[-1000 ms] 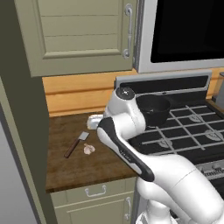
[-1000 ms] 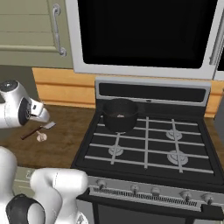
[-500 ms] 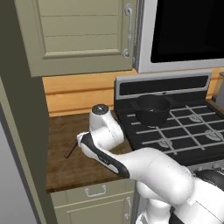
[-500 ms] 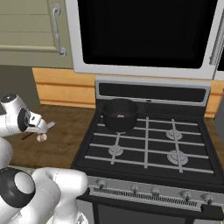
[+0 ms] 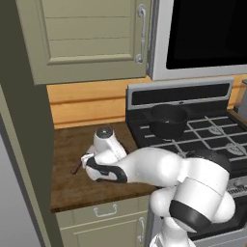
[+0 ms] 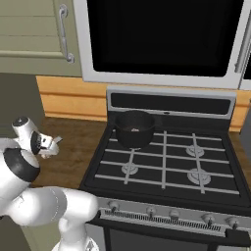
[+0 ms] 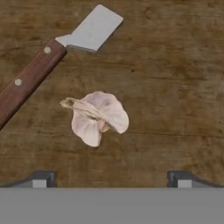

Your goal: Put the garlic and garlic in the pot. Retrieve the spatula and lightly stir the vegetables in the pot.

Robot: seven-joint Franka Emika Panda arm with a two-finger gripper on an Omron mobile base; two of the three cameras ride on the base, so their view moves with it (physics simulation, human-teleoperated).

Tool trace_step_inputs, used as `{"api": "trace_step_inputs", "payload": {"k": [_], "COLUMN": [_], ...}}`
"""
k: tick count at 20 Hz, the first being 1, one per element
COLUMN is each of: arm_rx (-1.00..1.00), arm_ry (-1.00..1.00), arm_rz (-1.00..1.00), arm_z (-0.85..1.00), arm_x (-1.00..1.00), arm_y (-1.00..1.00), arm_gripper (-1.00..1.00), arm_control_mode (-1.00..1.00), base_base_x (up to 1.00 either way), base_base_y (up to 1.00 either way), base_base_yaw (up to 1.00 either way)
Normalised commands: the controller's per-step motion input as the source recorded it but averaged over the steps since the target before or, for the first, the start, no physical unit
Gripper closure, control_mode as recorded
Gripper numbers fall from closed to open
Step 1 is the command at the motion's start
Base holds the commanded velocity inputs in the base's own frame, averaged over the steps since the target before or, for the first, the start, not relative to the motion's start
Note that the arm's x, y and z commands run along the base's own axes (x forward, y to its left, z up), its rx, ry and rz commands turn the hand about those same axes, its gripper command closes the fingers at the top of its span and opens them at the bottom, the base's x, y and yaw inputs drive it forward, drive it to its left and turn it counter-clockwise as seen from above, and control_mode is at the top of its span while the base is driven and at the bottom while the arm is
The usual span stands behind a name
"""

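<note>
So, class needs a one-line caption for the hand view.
Open claw above a garlic bulb beside the spatula on the wooden counter.

One garlic lies loose on the wooden counter, off-white and lumpy, papery stem pointing to ten o'clock. The spatula lies flat just beyond it at eleven o'clock, apart, brown handle, grey blade toward one o'clock. The black pot stands upright on the stove's back-left burner.

we see bare counter all round garlic | only nearby obstacle: spatula, just beside, not touching | fingertips spread wide, clear either side of the bulb
</note>
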Motion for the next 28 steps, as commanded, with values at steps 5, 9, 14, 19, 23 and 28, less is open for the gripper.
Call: {"api": "trace_step_inputs", "payload": {"k": [5,9,14,19,23,28], "arm_rx": [-0.01,0.0,0.0,0.0,0.0,0.0], "arm_ry": [0.0,0.0,0.0,0.0,-0.07,-0.4], "arm_rz": [0.02,0.03,0.03,0.01,0.0,-0.02], "arm_z": [-0.49,-0.33,-0.19,-0.21,0.05,0.95], "arm_x": [0.53,0.55,0.35,-0.1,-0.78,-0.55], "arm_y": [0.12,0.25,0.25,0.12,-0.19,-0.82], "arm_gripper": [-1.0,-1.0,-1.0,1.0,1.0,1.0], "arm_control_mode": [-1.0,-1.0,-1.0,-1.0,-1.0,-1.0], "base_base_x": [0.0,0.0,0.0,0.0,0.0,0.0], "base_base_y": [0.0,0.0,0.0,0.0,0.0,0.0], "base_base_yaw": [0.0,0.0,0.0,0.0,0.0,0.0]}}
